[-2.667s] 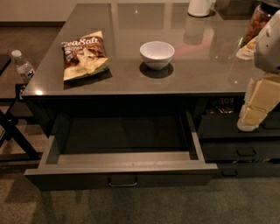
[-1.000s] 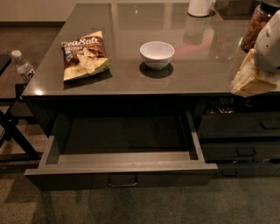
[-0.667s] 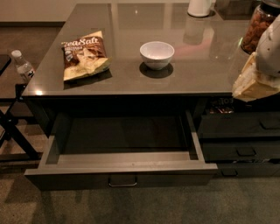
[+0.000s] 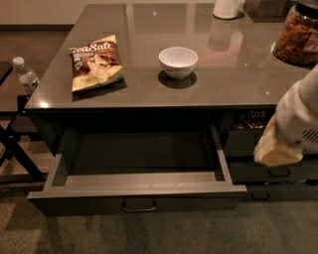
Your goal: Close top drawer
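Note:
The top drawer (image 4: 136, 197) is a wide dark grey drawer under the grey counter. It is pulled far out and its deep box is empty. Its flat front carries a small metal pull (image 4: 139, 206) at the centre. My gripper (image 4: 278, 149) is at the right edge of the view, a cream and white shape in front of the right-hand drawers, to the right of the open drawer and apart from it.
On the counter (image 4: 238, 74) lie a chip bag (image 4: 94, 62), a white bowl (image 4: 178, 61), a white container (image 4: 227, 8) and a snack jar (image 4: 299, 34). Slimmer dark drawers (image 4: 271, 171) are at the right. A water bottle (image 4: 26, 75) sits on a folding stand at the left.
My arm has dropped lower at the right edge, from counter height down in front of the right-hand drawers. The drawer stays open as before.

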Available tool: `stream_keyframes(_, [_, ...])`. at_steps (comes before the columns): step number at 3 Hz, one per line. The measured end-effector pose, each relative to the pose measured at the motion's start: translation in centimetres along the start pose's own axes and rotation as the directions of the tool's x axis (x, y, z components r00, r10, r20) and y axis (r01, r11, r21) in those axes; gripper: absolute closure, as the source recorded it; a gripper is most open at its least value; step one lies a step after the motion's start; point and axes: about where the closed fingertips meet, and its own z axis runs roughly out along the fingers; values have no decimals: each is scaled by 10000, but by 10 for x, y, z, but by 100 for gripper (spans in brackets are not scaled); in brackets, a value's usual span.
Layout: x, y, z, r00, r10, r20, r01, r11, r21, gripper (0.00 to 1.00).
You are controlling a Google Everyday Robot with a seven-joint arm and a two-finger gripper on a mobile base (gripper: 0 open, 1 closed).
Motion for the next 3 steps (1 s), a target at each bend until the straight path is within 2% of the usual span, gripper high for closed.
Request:
stream_keyframes(1, [12, 22, 54, 9990, 268, -347, -303, 9941, -1038, 100])
stream_keyframes(2, [15, 26, 59, 9987, 272, -429, -320, 9927, -1159, 100])
stream_keyframes(3, [16, 33, 66, 9992, 360, -183, -381, 9903, -1333, 100])
